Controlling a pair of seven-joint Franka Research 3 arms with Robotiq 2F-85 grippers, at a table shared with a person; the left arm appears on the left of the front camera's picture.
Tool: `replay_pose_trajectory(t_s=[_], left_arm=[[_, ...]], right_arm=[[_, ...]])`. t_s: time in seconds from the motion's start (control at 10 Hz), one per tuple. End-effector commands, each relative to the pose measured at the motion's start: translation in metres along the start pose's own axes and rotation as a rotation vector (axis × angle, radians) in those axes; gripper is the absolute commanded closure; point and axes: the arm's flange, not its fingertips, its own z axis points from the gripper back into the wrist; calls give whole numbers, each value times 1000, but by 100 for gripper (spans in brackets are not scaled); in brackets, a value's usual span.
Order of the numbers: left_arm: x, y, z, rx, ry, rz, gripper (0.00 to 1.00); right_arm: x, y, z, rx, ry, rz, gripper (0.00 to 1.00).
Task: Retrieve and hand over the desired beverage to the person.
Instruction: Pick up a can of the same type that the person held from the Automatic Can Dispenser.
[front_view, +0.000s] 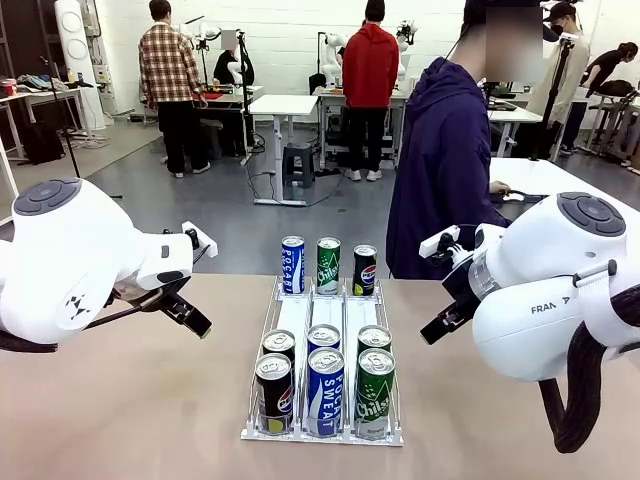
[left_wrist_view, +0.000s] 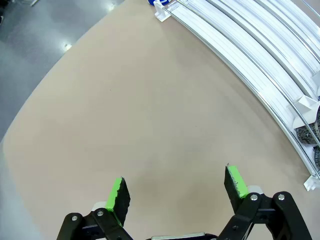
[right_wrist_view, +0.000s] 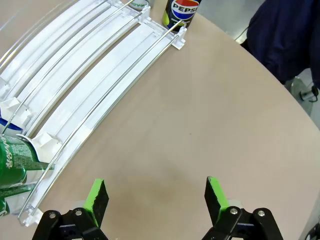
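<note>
Beige table (front_view: 120, 400) is carrying a white rack (front_view: 296, 318) of cans (front_view: 325, 385), three standing at its far end and six crowding the near end. Flanking it, the left gripper (left_wrist_view: 175, 187) and right gripper (right_wrist_view: 155, 197) are hovering over bare table, jaws apart, holding nothing. The person (front_view: 440, 170) is standing at the far edge. Nothing looks begun: picking a can, grasping it and handing it over are all remaining.

Bright, even overhead light, probably ceiling lamps; faint shadows on the table (front_view: 150, 400); wrist views bend the rack (left_wrist_view: 260, 55) rails; floor (left_wrist_view: 50, 30) glare.
</note>
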Motion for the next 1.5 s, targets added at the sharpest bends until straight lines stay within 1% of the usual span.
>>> replay_pose_trajectory(t_s=[0.0, 0.6, 0.7, 0.8, 0.9, 1.0, 1.1, 1.2, 1.3, 1.4], left_arm=[[0, 0, 0, 0, 0, 0, 0], [0, 0, 0, 0, 0, 0, 0], [-1, -7, 29, 7, -64, -57, 0], [2, -10, 61, 24, -97, -92, 0], [6, -14, 99, 40, -134, -135, 0], [9, -19, 140, 61, -173, -150, 0], [13, -23, 173, 85, -196, -168, 0], [14, -27, 199, 90, -206, -170, 0], [20, -32, 215, 101, -203, -182, 0], [17, -43, 232, 114, -179, -205, 0]], right_arm=[[0, 0, 0, 0, 0, 0, 0], [0, 0, 0, 0, 0, 0, 0], [-1, 13, 33, -8, -30, 43, 0], [4, 25, 73, -34, -63, 98, 0], [9, 27, 110, -62, -96, 127, 0], [20, 27, 148, -91, -113, 134, 0], [29, 26, 177, -98, -93, 149, 0], [35, 28, 200, -128, -70, 164, 0], [42, 23, 220, -150, -73, 165, 0], [45, 27, 234, -147, -77, 159, 0]])
